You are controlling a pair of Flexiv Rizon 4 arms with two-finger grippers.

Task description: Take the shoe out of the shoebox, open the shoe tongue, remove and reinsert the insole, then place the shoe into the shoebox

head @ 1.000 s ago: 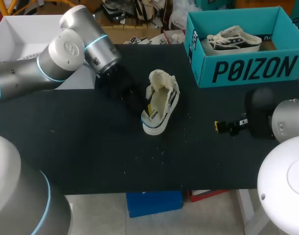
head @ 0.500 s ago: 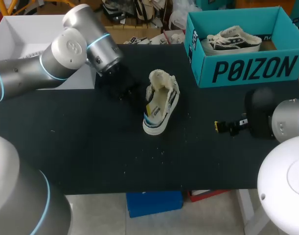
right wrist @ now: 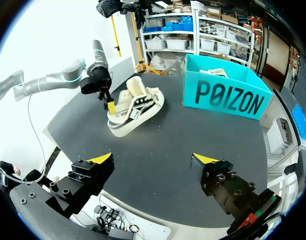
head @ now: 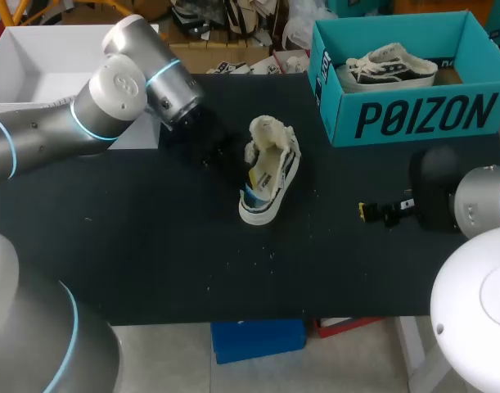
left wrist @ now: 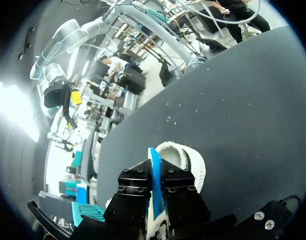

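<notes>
Since a second ago, the left arm point(head: 110, 86) has been moved a little to the right. The shoe point(head: 270, 172) has stayed about where it was, while the right arm point(head: 479, 201) and the shoebox point(head: 413, 115) are unchanged. Nearest the robot, the right gripper point(right wrist: 153, 159) is held well above the table's right side and pointed toward the middle. Its fingers are spread wide with nothing between them; that spread is shown only in the right wrist view, since from overhead just a yellow tip and a dark body are seen. Farther out, at the table's middle, the pale shoe is stood on its sole, heel toward the robot, with fluffy lining showing at its open top. The left gripper point(left wrist: 157, 176) is brought in from the left, angled down against the shoe's left side. In the left wrist view its black fingers are seen pressed from both sides on a thin blue sheet point(left wrist: 155, 160) rising from the shoe; whether that is the insole cannot be told. From overhead this grip is hard to make out against the dark table. At the far right, the teal shoebox is stood open, well apart from the shoe, with a second shoe point(head: 389, 65) lying inside.
</notes>
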